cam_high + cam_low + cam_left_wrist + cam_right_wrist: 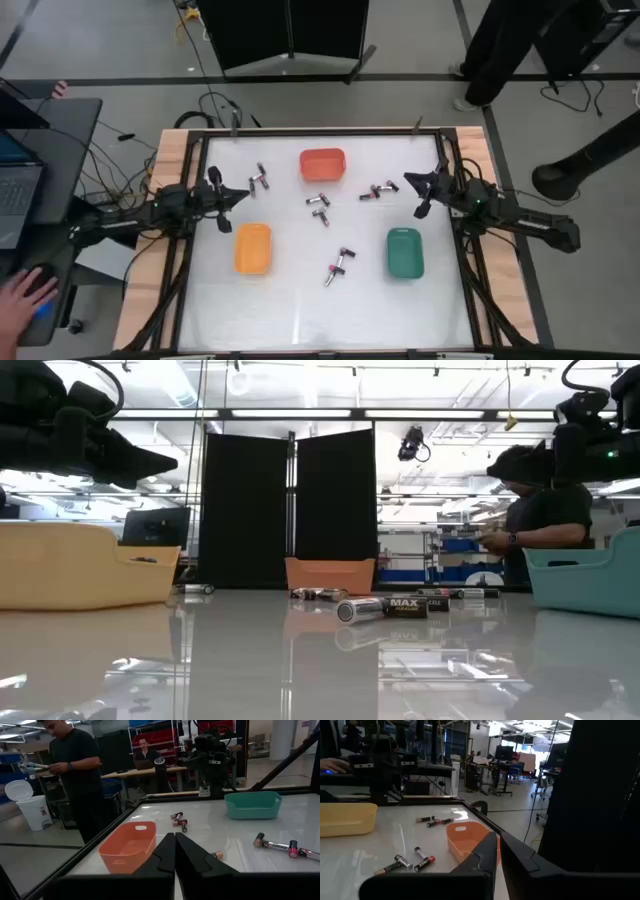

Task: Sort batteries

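While both arms are held at the table's side edges, three trays are seen on the white table (300,310): an orange tray (322,165) near the far edge, a yellow tray (252,248) toward the left and a green tray (405,252) toward the right. Nothing is seen inside any of them from above. The batteries (319,207) are scattered on the bare surface between the trays in small groups: a few beside the orange tray on its left, a few just in front of it, another cluster to its right, and a cluster lying between the yellow and green trays. The left gripper (232,196) is held over the left part of the table, beyond the yellow tray, with its fingers (161,857) pressed together and nothing clasped between them. The right gripper (412,182) is held over the right part, beyond the green tray, its jaws likewise closed on nothing. All batteries lie apart from both grippers, the nearest cluster being the one near the right gripper's tips. A person (540,520) is seen standing in the room behind the table.
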